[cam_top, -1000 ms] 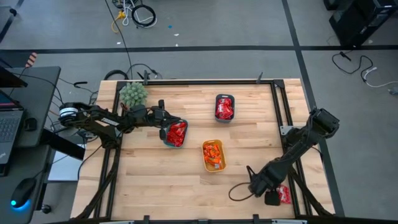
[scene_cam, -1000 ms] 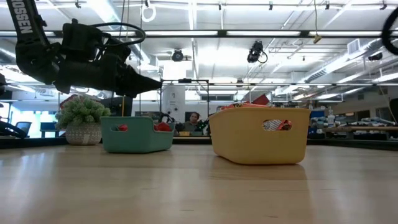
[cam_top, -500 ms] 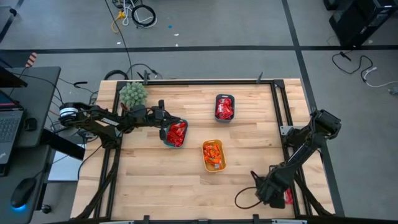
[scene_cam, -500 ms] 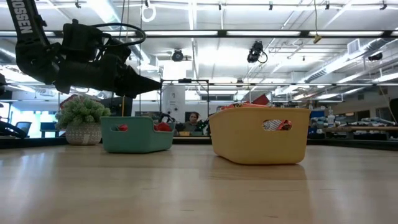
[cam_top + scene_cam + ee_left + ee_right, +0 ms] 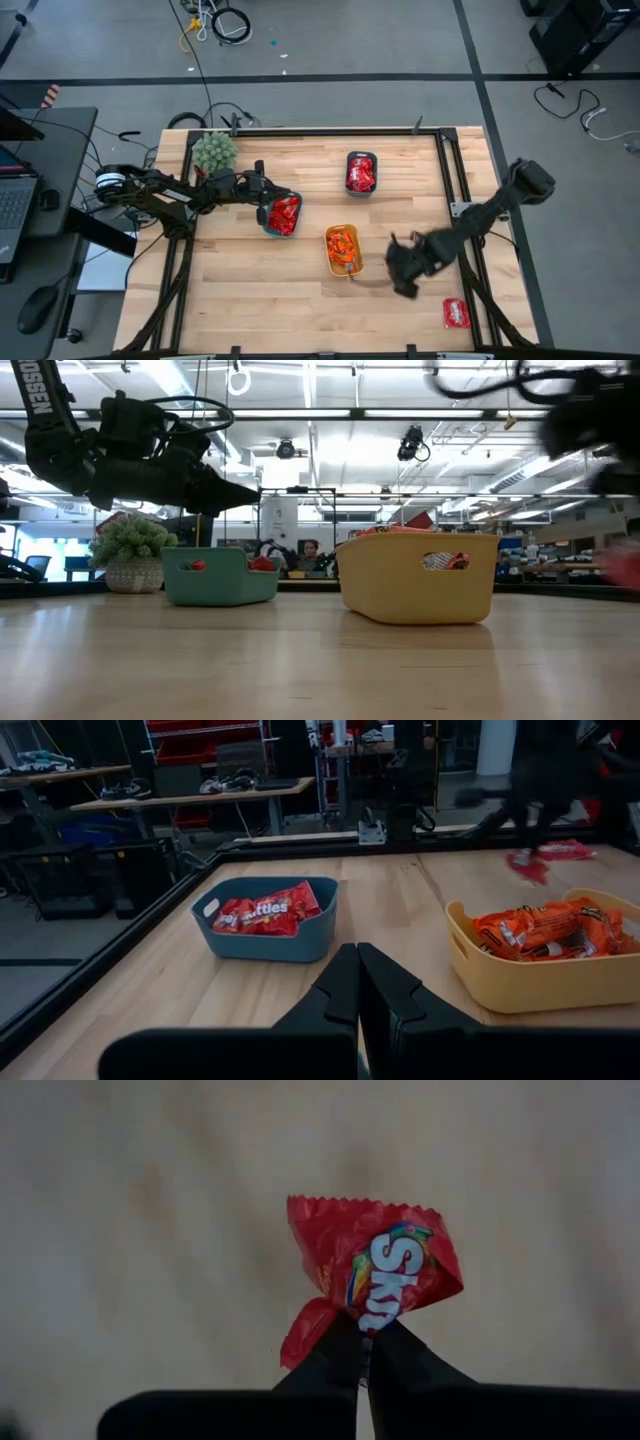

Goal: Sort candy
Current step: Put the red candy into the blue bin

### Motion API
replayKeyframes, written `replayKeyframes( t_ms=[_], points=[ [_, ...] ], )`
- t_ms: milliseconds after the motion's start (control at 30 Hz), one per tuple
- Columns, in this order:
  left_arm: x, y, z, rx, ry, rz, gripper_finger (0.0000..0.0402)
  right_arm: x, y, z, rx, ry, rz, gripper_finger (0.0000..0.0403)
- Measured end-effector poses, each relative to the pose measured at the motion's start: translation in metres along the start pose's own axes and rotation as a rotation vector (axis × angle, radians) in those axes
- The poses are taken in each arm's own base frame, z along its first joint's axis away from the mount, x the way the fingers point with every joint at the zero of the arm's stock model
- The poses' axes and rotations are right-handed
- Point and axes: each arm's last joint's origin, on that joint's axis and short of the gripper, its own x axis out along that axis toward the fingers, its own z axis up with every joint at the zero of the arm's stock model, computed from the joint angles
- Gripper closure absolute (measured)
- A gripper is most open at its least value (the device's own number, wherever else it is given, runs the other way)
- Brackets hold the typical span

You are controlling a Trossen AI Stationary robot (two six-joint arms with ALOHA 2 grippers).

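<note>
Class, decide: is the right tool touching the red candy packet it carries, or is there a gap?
Touching. The right wrist view shows the right tool shut on the lower edge of the red candy packet, its fingertips pinching the wrapper with no gap.

Grey floor (image 5: 400, 40) with loose cables (image 5: 225, 22), a desk (image 5: 40, 160) leftward, bright ceiling lights (image 5: 330, 455) beyond.

Desk (image 5: 300, 290): pale wood planks inside a dark metal frame.
Teal tray (image 5: 268, 225): left of centre, holds red candy.
Blue tray (image 5: 361, 189): toward far edge, just right of centre, holds red candy.
Yellow tray (image 5: 343, 268): near centre, holds orange candy.
Plant (image 5: 214, 151): fuzzy green ball, far left corner.
Red candy (image 5: 456, 313): lies loose near the front right corner, well apart from the trays.
</note>
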Motion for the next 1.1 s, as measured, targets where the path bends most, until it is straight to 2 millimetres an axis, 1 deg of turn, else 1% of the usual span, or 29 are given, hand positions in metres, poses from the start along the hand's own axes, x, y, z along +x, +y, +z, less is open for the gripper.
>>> replayKeyframes(
  t_ms=[167,267,333,433,600,733,867,967,1100],
  points=[
    [0.000,0.001,0.000,0.001,0.001,0.024,0.0400,-0.022,-0.038,0.039,0.179,-0.254,-0.087,0.0401],
    [0.000,0.001,0.000,0.000,0.001,0.025,0.0400,-0.029,-0.063,0.061,0.316,-0.385,-0.174,0.0402],
    [0.000,0.001,0.000,0.004,0.001,0.026,0.0400,-0.031,-0.078,0.076,0.369,-0.450,-0.201,0.0402],
    [0.000,0.001,0.000,0.017,0.002,0.039,0.0400,-0.030,-0.098,0.099,0.415,-0.509,-0.218,0.0402],
    [0.000,0.002,0.000,0.025,0.004,0.060,0.0400,-0.019,-0.131,0.133,0.471,-0.576,-0.243,0.0403],
    [0.000,0.002,0.000,0.026,0.005,0.059,0.0400,-0.011,-0.153,0.147,0.488,-0.581,-0.270,0.0403],
    [0.000,0.002,0.000,0.026,0.005,0.059,0.0400,-0.001,-0.168,0.152,0.503,-0.512,-0.250,0.0403],
    [0.000,0.002,0.000,0.026,0.006,0.059,0.0400,0.009,-0.172,0.154,0.492,-0.457,-0.210,0.0397],
    [0.000,0.002,0.000,0.021,0.007,0.059,0.0400,0.013,-0.172,0.155,0.484,-0.439,-0.209,0.0366]
  ],
)
